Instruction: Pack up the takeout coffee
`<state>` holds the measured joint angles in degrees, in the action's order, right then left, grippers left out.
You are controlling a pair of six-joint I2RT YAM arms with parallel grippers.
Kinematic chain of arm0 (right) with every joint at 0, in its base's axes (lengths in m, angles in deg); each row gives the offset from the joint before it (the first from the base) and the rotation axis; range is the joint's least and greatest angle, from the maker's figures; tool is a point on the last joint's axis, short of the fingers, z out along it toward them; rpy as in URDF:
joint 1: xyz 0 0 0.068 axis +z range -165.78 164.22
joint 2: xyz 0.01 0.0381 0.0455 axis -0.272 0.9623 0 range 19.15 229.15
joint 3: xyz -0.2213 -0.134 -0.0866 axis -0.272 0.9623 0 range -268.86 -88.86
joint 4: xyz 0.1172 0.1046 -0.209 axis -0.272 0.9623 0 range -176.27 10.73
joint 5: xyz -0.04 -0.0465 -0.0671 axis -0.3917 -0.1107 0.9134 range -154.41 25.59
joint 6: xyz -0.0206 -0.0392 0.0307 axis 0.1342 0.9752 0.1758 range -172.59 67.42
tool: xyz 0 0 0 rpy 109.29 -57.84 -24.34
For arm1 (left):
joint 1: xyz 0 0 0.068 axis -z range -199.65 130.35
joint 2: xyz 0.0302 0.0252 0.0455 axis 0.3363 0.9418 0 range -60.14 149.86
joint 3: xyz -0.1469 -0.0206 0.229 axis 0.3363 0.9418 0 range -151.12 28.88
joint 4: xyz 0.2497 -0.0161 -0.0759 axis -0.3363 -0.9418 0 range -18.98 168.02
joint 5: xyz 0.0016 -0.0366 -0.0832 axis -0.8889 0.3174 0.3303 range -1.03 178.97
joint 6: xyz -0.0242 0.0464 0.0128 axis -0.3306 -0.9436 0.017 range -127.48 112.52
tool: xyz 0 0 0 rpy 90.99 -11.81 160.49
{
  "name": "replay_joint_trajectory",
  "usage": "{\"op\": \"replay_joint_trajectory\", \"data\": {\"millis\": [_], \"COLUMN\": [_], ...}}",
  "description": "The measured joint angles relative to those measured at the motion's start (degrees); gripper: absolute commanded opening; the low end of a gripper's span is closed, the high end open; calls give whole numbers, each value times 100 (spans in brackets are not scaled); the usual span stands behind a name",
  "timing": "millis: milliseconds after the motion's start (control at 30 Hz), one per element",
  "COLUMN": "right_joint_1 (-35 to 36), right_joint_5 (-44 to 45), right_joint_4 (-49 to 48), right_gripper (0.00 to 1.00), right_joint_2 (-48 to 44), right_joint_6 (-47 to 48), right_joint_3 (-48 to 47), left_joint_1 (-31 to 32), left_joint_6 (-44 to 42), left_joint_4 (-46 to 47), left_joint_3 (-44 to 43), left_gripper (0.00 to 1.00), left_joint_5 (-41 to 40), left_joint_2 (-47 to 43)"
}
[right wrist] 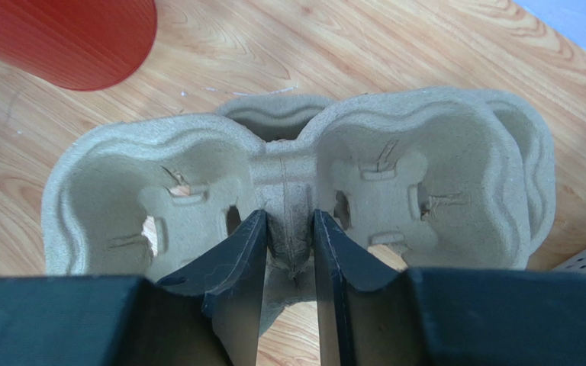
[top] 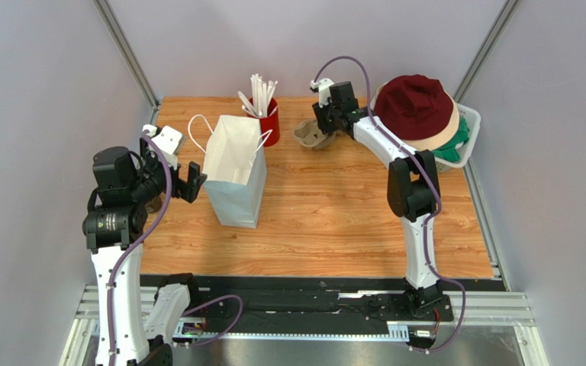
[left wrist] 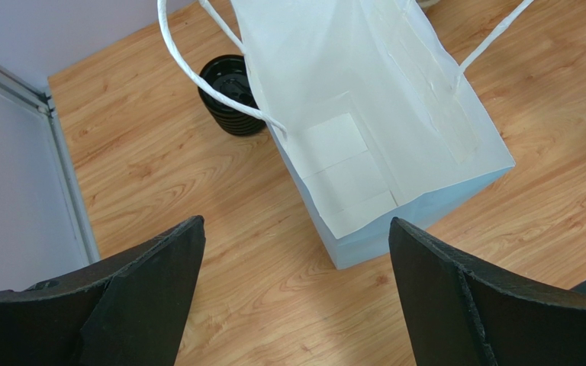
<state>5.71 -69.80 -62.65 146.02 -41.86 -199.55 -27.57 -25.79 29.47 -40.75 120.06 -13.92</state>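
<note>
On the wooden surface, a white paper bag stands upright and open, toward the left arm. It looks light and easy to tip, so it is best steadied by the left tool, which is held wide open just beside it with nothing in it. At the far side, a pulp cup tray is straddled by the right tool, with both fingers part open around its thin middle wall. The step in hand is judged to be the grasp of this tray. The tray should be raised straight up, kept flat, and carried clear of the red cup of straws close by. A squat black round piece sits just beside the bag. The takeout coffee is not seen in any view, so its place and look cannot be told.
</note>
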Motion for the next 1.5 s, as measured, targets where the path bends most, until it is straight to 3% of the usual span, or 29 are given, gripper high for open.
{"op": "replay_joint_trajectory", "data": {"millis": [300,400,633,733,1133,1500], "right_joint_1": [15,15,13,15,20,20], "right_joint_5": [153,188,186,184,66,31], "right_joint_4": [-208,-214,-197,-87,660,1158], "right_gripper": [31,37,61,63,63,58], "right_joint_2": [0,0,0,11,555,826], "right_joint_6": [2,2,20,35,138,284], "right_joint_3": [83,83,83,24,-1248,-1351], "left_joint_1": [-7,-11,-11,-11,-17,-39], "left_joint_6": [2,2,2,2,2,4], "left_joint_4": [2,2,2,2,2,2], "left_joint_3": [26,26,26,26,26,26], "left_gripper": [99,99,99,99,99,99], "left_joint_5": [15,17,24,37,39,46], "left_joint_2": [-11,-9,-15,-15,-13,-13]}}
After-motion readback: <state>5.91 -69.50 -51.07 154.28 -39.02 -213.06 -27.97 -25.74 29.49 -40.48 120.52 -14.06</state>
